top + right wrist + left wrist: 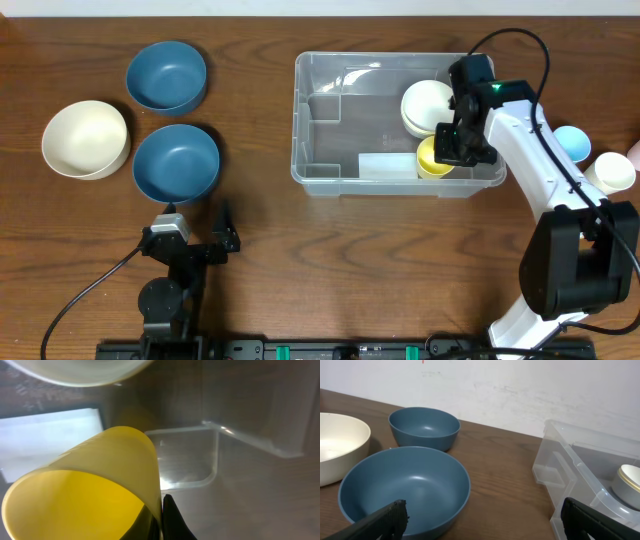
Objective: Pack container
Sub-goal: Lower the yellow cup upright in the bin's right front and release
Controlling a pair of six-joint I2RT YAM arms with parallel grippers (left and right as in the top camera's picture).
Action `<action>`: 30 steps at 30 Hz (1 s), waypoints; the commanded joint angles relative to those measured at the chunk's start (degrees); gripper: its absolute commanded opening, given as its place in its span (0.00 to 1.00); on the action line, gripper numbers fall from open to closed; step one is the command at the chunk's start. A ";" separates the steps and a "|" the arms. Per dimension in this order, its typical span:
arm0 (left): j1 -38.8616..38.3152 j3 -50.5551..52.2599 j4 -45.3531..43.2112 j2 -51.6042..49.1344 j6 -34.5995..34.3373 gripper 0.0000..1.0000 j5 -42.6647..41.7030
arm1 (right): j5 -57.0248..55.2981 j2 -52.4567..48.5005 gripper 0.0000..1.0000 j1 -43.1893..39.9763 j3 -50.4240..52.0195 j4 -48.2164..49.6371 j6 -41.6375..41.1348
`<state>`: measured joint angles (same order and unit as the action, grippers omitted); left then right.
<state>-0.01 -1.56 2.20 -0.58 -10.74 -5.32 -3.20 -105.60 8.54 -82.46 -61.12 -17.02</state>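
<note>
Even, diffuse light from above is seen on the table (330, 260) in the overhead view, with only soft, short shadows cast beside the bowls (175, 165) at left. Pale glare is caught on the clear container (330, 130). In the right wrist view the yellow cup (90, 485) at lower left is rendered blurred.

Container (330, 182) clear; cup (85, 490) yellow; bowl (85, 138) cream; table (350, 260) dk brown woodgrain.
</note>
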 commanded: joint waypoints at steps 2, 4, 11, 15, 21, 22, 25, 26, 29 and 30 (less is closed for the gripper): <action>0.11 1.33 1.40 0.35 -0.50 0.98 0.04 | -0.42 -0.13 0.01 -0.44 1.18 1.57 -0.76; 0.11 1.33 1.40 0.35 -0.50 0.98 0.04 | -0.35 -0.13 0.01 -0.39 1.49 2.23 -0.76; 0.11 1.33 1.40 0.35 -0.50 0.98 0.02 | 0.02 -0.17 0.01 -0.46 1.77 3.54 -1.22; 0.11 1.33 1.40 0.35 -0.50 0.98 0.04 | 0.00 -0.17 0.01 -0.50 1.77 3.61 -1.49; 0.11 1.33 1.40 0.35 -0.50 0.98 0.04 | 0.79 -0.17 0.01 -0.70 1.77 4.68 -2.84; 0.11 1.33 1.42 0.35 -0.50 0.98 0.02 | 1.14 -0.17 0.01 -0.70 1.79 4.85 -3.21; 0.11 1.33 1.40 0.35 -0.50 0.98 0.02 | 1.79 -0.17 0.01 -0.59 1.81 5.05 -4.07; 0.11 1.33 1.42 0.35 -0.50 0.98 0.04 | 1.99 -0.17 0.01 -0.61 1.81 5.07 -4.22; 0.11 1.33 1.42 0.35 -0.50 0.98 0.04 | 2.29 -0.17 0.01 -0.59 1.81 4.96 -4.42; 0.11 1.33 1.40 0.35 -0.50 0.98 0.02 | 2.54 -0.17 0.01 -0.59 1.92 4.92 -4.44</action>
<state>-0.01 -1.54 2.20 -0.58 -10.74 -5.32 -1.63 -105.60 8.12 -80.97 -56.23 -20.03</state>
